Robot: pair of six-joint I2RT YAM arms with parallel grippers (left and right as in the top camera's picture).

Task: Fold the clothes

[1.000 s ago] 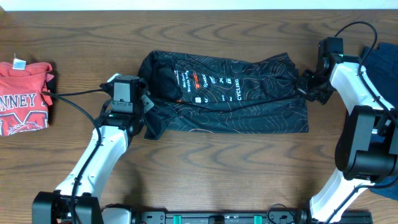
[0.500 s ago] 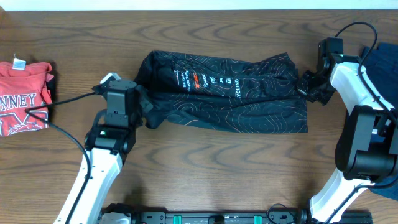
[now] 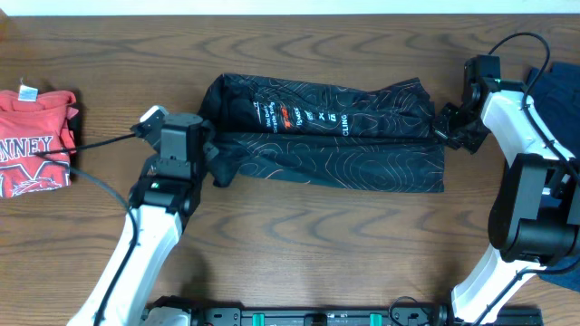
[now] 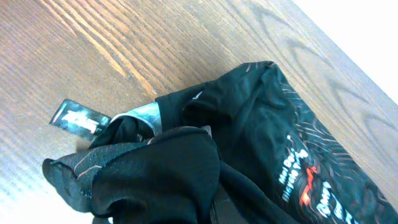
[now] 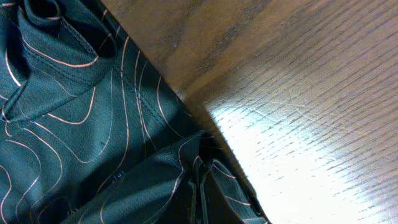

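Note:
The clothes here are a black cycling jersey (image 3: 335,154) with thin wavy lines and small logos, lying folded lengthwise across the middle of the table. My left gripper (image 3: 210,149) is shut on its left end. My right gripper (image 3: 442,127) is shut on its right end, and the fold line runs straight between them. In the left wrist view the jersey (image 4: 280,143) bunches over my fingers and hides them, with a pale collar lining and a small tag (image 4: 78,118) showing. The right wrist view shows the jersey (image 5: 81,124) with a hem pinched in my right gripper (image 5: 199,193).
A folded red T-shirt (image 3: 34,140) with white letters lies at the table's left edge. A dark blue cloth (image 3: 555,91) sits at the right edge behind my right arm. The wooden table (image 3: 299,244) runs bare in front of the jersey.
My left gripper has pulled slightly left and back with the jersey's end. The cloth between the grippers has drawn tighter and its fold line straighter. The right gripper has stayed put.

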